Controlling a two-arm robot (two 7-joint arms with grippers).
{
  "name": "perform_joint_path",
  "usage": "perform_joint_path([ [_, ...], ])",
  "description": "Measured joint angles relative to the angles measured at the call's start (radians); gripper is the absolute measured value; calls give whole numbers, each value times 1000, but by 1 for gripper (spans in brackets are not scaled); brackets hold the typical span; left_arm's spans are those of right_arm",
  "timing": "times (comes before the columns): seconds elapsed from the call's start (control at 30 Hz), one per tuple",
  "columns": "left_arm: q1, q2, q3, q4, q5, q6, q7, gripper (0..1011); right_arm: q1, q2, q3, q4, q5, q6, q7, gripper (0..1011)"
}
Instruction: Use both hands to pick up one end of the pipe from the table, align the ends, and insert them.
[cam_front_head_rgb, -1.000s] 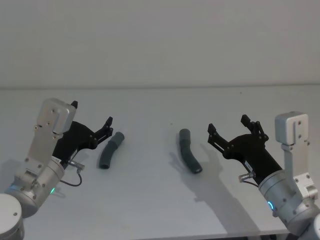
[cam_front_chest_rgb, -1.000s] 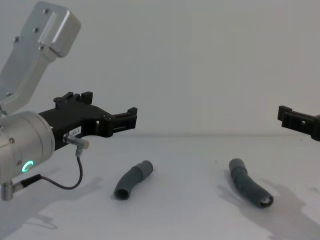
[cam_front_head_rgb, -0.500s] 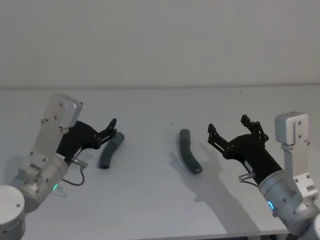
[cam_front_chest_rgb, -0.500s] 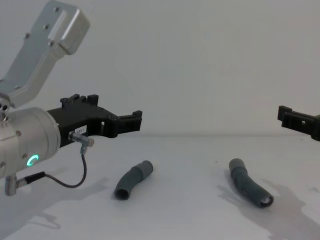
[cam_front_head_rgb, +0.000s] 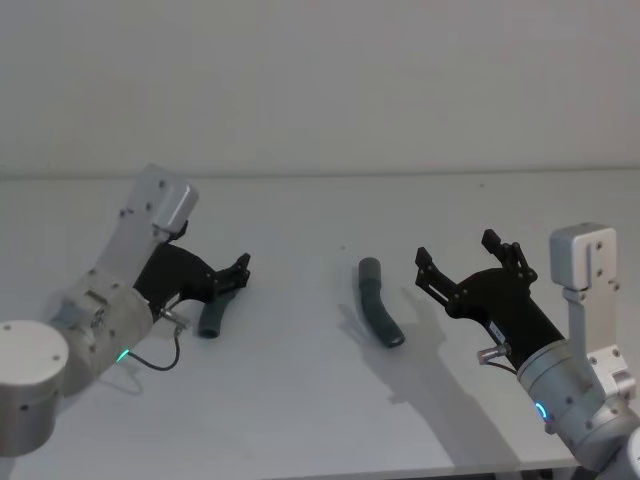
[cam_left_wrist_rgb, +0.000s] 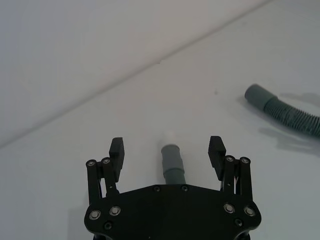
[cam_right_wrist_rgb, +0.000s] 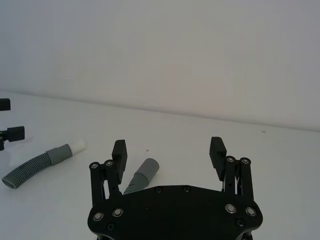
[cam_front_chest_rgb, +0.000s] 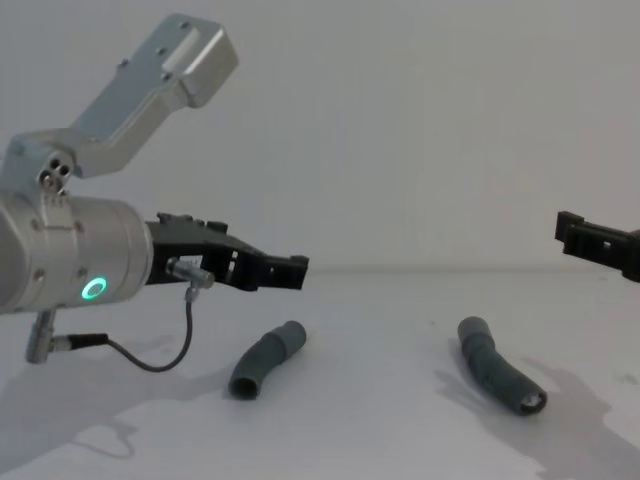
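Left fingers (cam_left_wrist_rgb: 116, 150) are spread wide and now frame the collar end of the left pipe piece (cam_left_wrist_rgb: 172, 164) from above. A second ago the left gripper (cam_front_head_rgb: 238, 272) hung back to the left; its arm has swung in and dipped. No squeeze yet. The piece lies on the white table (cam_front_head_rgb: 300, 420), white tip (cam_right_wrist_rgb: 77, 146) at its far end. The right gripper (cam_front_head_rgb: 456, 250) hasn't budged: fingers open, near-right of the socket piece (cam_front_head_rgb: 378, 312), well apart. A left grasp looks imminent, while the right has yet to approach.
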Motion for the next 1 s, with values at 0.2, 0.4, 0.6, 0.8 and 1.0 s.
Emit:
perform_joint_path([
  [0.2, -31, -16, 5, 1, -6, 116, -6, 1001, 0, 0, 0, 0, 0, 0, 0, 1002],
  [0.4, -45, -42, -2, 11, -11, 208, 11, 1002, 0, 0, 0, 0, 0, 0, 0, 1002],
  [0.6, -51, -75, -14, 31, -17, 265, 32, 1002, 0, 0, 0, 0, 0, 0, 0, 1002],
  [0.8, -59, -103, -20, 61, -18, 293, 48, 1001, 0, 0, 0, 0, 0, 0, 0, 1002],
  [1.0, -72, -122, -22, 93, -13, 296, 54, 1001, 0, 0, 0, 0, 0, 0, 0, 1002],
])
